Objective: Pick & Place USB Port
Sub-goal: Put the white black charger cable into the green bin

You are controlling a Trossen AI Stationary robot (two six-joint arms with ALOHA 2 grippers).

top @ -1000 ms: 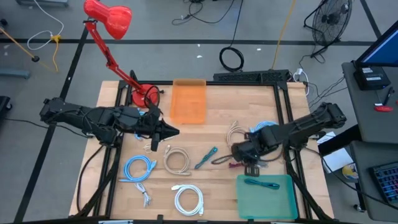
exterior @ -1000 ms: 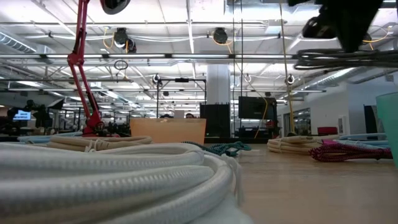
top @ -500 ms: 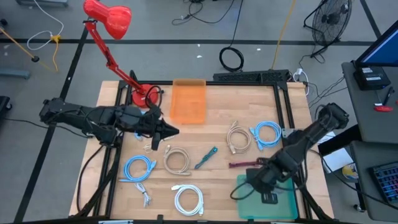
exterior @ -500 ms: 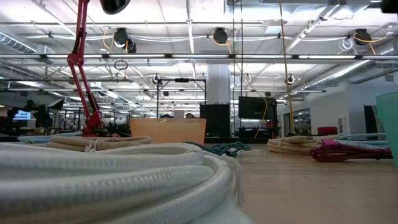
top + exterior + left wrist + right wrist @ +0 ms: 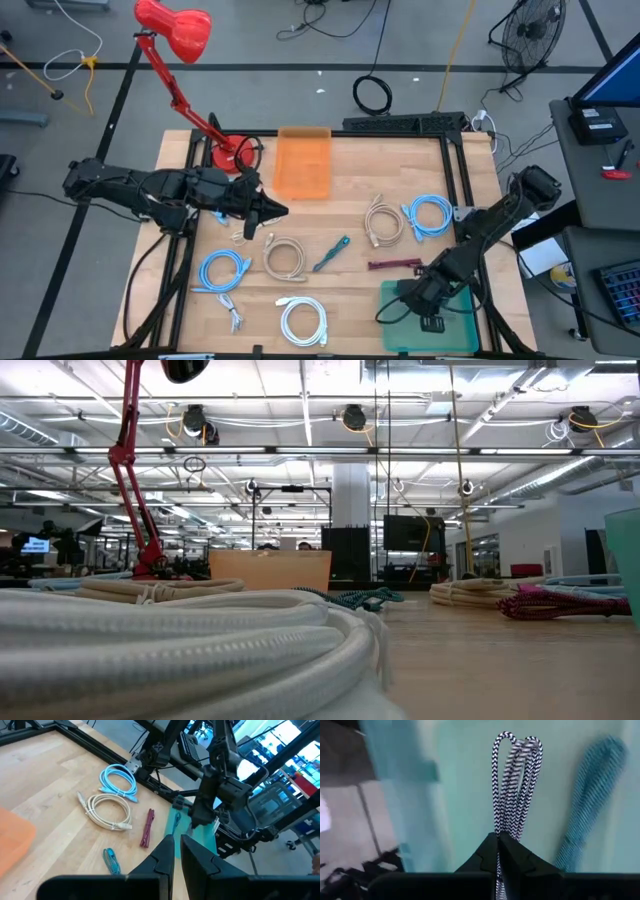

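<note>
Right wrist view, closest in: right claw (image 5: 498, 837) is clenched on a black-and-white braided cable (image 5: 514, 785), its folded loops hanging just over the green tray (image 5: 465, 780), w/ a teal cable (image 5: 590, 800) already lying in that tray beside it. High view confirms: right claw (image 5: 432, 312) sits above the tray's middle. Change vs a sec ago: that arm was out mid-counter by the coiled cables, then swung back over the tray and has barely shifted in the last half sec, so transport looks done and what's left is prob. the drop. Farther out on the wooden counter (image 5: 350, 215): white cable (image 5: 303, 320), blue cable (image 5: 222, 270), beige cable (image 5: 285, 257), a maroon cable (image 5: 395, 264), more coils beyond, then the orange tray (image 5: 303, 163) at the far edge. Left claw (image 5: 280, 211) waits over the counter's left-middle, nearly closed, holding nothing, unchanged. Hard to tell: cable's plug ends are cut off below the fingers; how high it hangs above the tray floor isn't clear; low view is blocked by a white coil (image 5: 180, 650) and shows neither claw.
</note>
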